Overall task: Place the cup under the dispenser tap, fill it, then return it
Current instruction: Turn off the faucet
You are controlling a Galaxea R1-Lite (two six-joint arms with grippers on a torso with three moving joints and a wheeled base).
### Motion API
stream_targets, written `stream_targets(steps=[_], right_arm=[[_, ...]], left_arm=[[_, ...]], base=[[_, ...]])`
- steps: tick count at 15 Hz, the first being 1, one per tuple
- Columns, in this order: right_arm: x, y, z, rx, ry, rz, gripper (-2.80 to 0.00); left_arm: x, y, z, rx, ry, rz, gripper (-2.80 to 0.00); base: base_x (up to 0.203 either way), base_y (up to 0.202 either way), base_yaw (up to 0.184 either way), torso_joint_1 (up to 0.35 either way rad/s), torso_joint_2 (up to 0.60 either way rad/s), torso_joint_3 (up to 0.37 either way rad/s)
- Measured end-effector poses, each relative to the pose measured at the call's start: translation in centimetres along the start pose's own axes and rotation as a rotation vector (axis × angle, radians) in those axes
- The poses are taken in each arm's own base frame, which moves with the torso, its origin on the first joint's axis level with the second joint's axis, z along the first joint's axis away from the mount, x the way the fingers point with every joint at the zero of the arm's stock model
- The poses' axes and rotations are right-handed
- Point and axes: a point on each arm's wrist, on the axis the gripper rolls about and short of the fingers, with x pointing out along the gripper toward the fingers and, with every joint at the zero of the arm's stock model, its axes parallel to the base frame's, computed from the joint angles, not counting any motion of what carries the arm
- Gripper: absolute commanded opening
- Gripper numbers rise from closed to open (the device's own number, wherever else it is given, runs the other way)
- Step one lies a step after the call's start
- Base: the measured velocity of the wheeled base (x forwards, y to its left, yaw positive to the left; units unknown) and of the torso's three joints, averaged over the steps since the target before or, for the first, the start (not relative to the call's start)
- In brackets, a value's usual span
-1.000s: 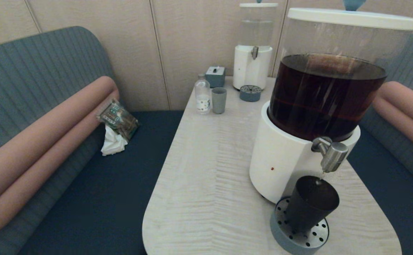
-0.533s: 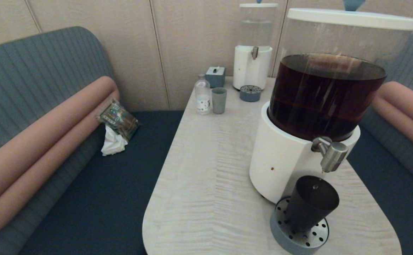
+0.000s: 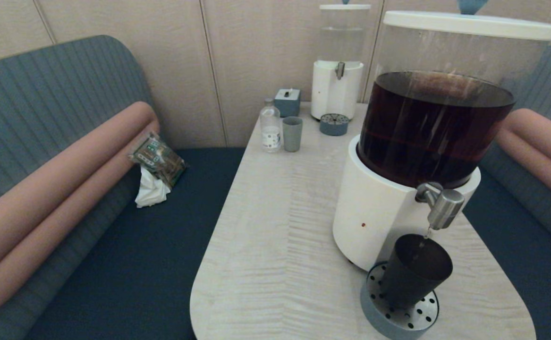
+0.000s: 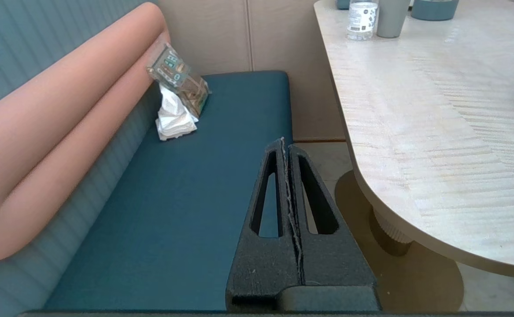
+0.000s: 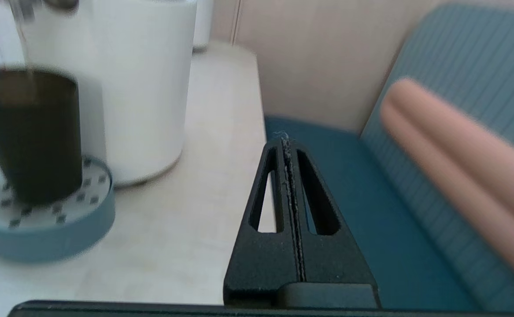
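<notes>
fig.: black cup [image 3: 414, 273] upright on round grey drip tray [image 3: 398, 316], directly under dispenser tap [image 3: 441, 204] of large white-based dispenser [image 3: 379, 212] w/ dark brown liquid; thin stream falls from spout into cup. tray sits at near right end of pale wood table [image 3: 280, 236], touching dispenser base. right gripper [image 5: 286, 143] beside table edge, over blue bench, well apart from cup, fingers pressed together, holding nothing; cup & tray appear at side of its wrist view. left gripper [image 4: 284, 143] parked above opposite bench [image 4: 186, 198], off table's left edge, fingers fully closed, empty. far end of table: clear bottle [image 3: 270, 126], pale grey-green cup [image 3: 292, 134] just beside it, small grey box [image 3: 287, 101], smaller clear-liquid dispenser [image 3: 337, 89] w/ own tray [image 3: 334, 124]. on left bench: snack packet [image 3: 158, 158] leaning on pink bolster [image 3: 58, 189], crumpled white tissue [image 3: 150, 191] below it.
</notes>
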Motion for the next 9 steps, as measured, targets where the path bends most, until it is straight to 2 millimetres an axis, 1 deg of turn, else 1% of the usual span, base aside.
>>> stream_targets(steps=[3, 7, 9], right_arm=[[-0.1, 0.2, -1.0, 0.016, 0.083, 0.021, -2.80], [-0.2, 0.4, -1.5, 0.027, 0.119, 0.072, -2.80], [-0.3, 0.5, -2.0, 0.040, 0.165, 0.113, -2.80]], left_arm=[[0.0, 0.0, 0.0, 0.000, 0.000, 0.000, -2.80], [0.0, 0.0, 0.0, 0.000, 0.000, 0.000, -2.80], [0.0, 0.0, 0.0, 0.000, 0.000, 0.000, -2.80]], base=[[0.000, 0.000, 0.000, 0.000, 0.00, 0.000], [0.000, 0.000, 0.000, 0.000, 0.00, 0.000], [0.000, 0.000, 0.000, 0.000, 0.00, 0.000]])
